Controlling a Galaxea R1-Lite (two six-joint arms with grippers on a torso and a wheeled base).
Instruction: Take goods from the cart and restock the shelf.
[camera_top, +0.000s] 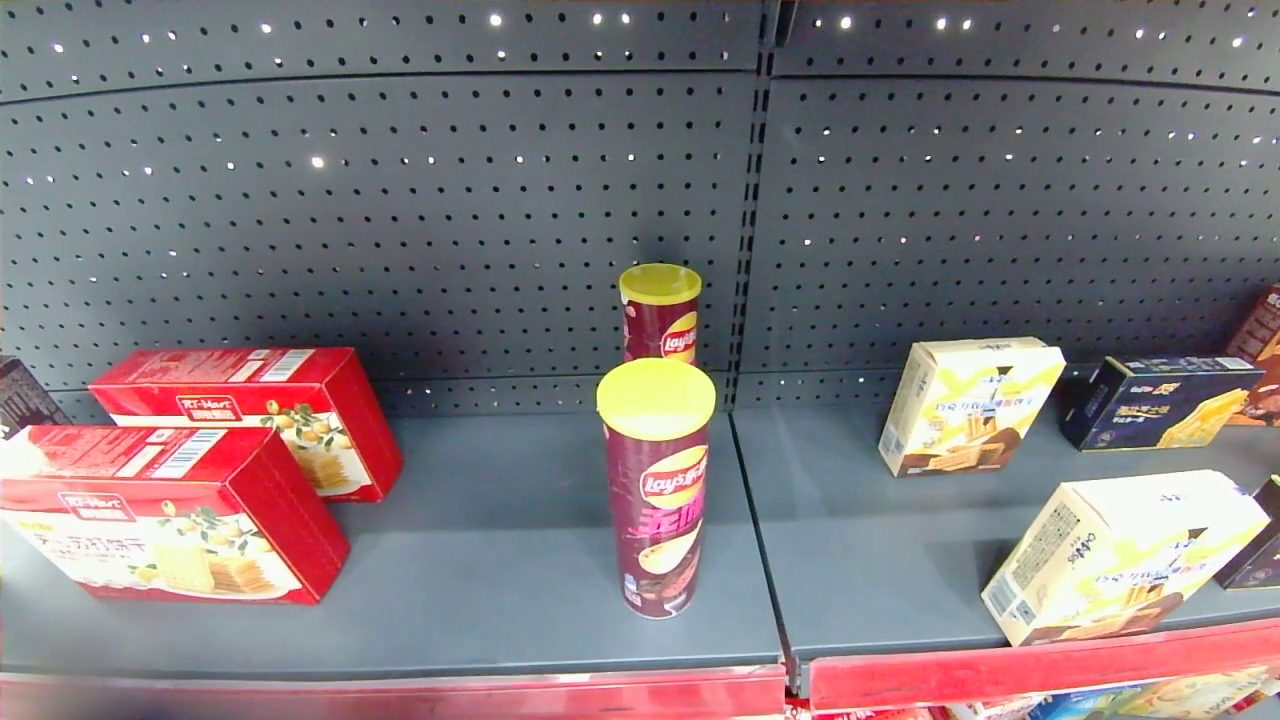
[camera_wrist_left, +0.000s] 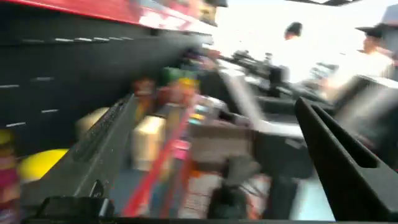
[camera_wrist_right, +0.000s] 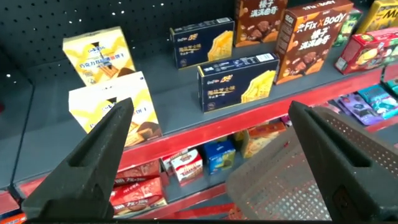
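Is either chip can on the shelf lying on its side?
No, the front can and the back can both stand upright on the shelf.

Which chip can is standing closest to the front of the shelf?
The nearer chip can, close to the red shelf edge. The other chip can stands right behind it, by the holey back wall.

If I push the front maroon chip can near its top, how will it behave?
The tall maroon cylindrical can with the yellow lid stands upright on a narrow base, so it would probably tip rather than slide. Once down, its round body would likely roll.
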